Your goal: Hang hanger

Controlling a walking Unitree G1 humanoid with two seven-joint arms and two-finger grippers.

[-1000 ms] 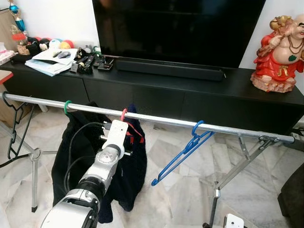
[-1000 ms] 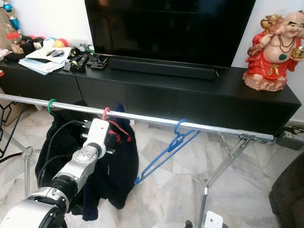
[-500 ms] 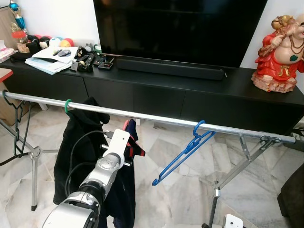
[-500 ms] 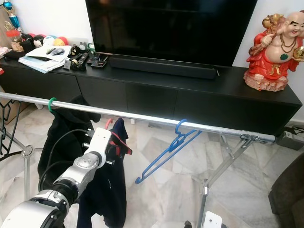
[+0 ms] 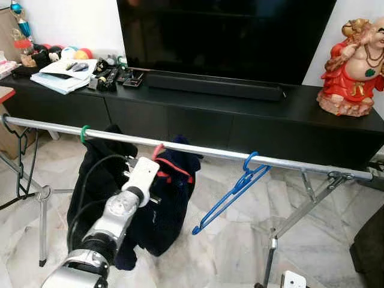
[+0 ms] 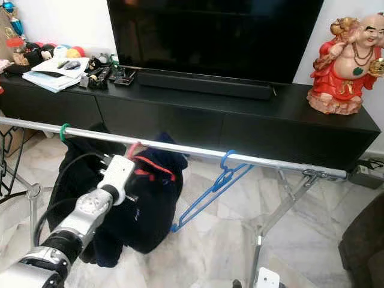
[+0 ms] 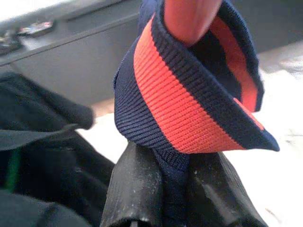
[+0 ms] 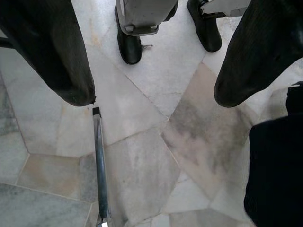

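- Left wrist view shows the left gripper (image 7: 170,189) pinched tight on the navy and red collar (image 7: 189,109) of a dark top.
- That top sits on a red hanger (image 5: 157,150), whose hook is at the metal rail (image 5: 288,163) but not yet over it, between a green hanger (image 5: 84,133) and a blue hanger (image 5: 231,192).
- The hook still has to go over the rail before letting go.
- Right gripper (image 8: 151,90) hangs wide apart over the floor.

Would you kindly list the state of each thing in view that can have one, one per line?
Left gripper: shut on the navy garment's collar.
Right gripper: open, pointing at the floor.
Pink hanger: held at the rail, not yet hooked, carrying the navy garment.
Blue hanger: hooked on the rail, bare, tilted.
Green hanger: hooked on the rail, carrying a black garment.
Television: off.
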